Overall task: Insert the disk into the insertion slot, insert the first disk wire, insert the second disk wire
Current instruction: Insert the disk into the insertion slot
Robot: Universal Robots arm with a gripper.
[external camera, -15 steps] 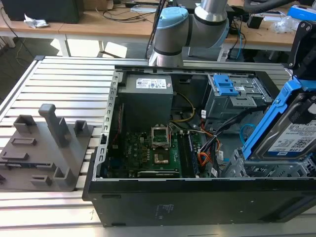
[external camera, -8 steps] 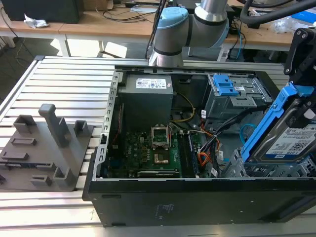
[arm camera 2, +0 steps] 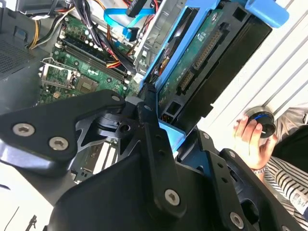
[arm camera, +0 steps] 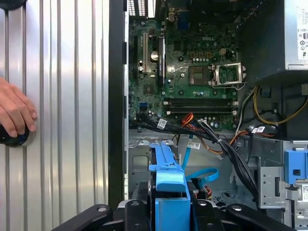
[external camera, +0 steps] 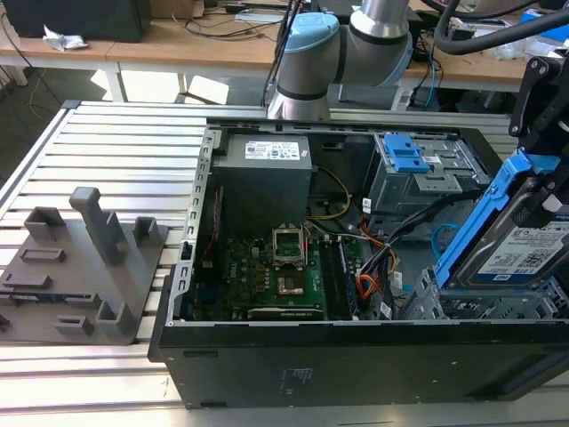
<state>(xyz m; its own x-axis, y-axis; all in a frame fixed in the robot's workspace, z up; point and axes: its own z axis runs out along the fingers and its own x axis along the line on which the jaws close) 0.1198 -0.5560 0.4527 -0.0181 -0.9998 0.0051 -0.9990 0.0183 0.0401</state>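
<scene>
Item, gripper (arm camera: pixel 169 214): mine, clamped on the blue carrier of the disk (external camera: pixel 526 253) with a finger on each side, so the drive hung from me rather than resting anywhere. Item, disk: tilted, label facing outward, lower edge at the mouth of the insertion slot (external camera: pixel 471 307) at the exterior view's right of the open computer case (external camera: pixel 356 365). Whether it touched the slot I could not tell. It was not seated, and I judged the tilt was meant to lead it in at an angle. Item, disk connectors (arm camera 2: pixel 197 62): bare, no wire fitted. Item, blue cable (arm camera: pixel 202 175): loose near the cage. Item, person's hand (arm camera: pixel 14 113): on a round black knob (arm camera 2: pixel 263 124), outside the case.
</scene>
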